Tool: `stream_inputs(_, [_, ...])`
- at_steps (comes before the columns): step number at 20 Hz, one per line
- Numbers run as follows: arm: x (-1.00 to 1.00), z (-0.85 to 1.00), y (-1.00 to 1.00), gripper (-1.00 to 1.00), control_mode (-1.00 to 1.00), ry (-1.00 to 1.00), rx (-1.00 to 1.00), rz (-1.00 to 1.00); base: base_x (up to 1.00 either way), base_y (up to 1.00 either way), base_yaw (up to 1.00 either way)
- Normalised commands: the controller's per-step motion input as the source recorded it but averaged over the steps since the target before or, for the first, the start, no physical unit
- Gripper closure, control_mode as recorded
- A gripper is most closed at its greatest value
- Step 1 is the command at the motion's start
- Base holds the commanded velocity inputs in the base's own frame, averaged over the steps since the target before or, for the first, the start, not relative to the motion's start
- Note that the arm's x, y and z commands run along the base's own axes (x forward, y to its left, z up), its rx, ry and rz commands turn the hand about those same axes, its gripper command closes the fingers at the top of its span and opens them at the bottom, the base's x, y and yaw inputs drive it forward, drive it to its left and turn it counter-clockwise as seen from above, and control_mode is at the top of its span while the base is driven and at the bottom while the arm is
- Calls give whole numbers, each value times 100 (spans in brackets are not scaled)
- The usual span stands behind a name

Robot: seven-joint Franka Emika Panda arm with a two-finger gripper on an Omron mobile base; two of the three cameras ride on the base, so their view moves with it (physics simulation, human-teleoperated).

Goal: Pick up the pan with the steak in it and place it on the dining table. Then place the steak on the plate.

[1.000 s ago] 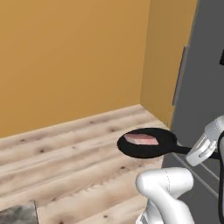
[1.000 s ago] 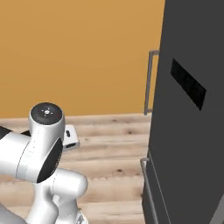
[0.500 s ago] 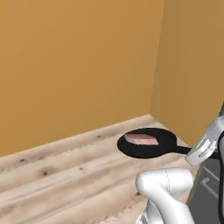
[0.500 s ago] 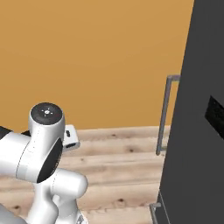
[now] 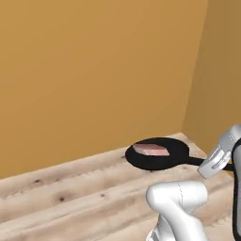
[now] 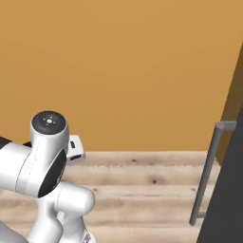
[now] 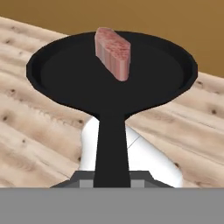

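Hand view: gripper (image 7: 112, 183) clamps pan (image 7: 109, 74) handle (steak (image 7: 113, 52) inside).

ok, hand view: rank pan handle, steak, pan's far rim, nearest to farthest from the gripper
1. pan handle: bottom centre, running into the gripper.
2. steak: in the pan's bowl, past the handle.
3. pan's far rim: top of view, beyond the steak.

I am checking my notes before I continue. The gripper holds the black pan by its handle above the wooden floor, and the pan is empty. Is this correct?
Not quite: the pan is not empty. The hand view shows the steak lying inside it. The rest holds: the gripper holds the pan by its handle above the wooden floor.
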Motion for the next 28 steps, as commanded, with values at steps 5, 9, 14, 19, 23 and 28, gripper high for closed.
stream_inputs(5, [0,0,0,100,100,0,0,0,17,-1,40])
stream_inputs(9, [0,0,0,100,100,0,0,0,6,0,44])
stream_inputs(14, [0,0,0,100,100,0,0,0,4,0,45])
stream_inputs(19, [0,0,0,100,100,0,0,0,2,0,46])
stream_inputs(23, [0,0,0,100,100,0,0,0,2,0,46])
stream_inputs(28, [0,0,0,100,100,0,0,0,2,0,46])
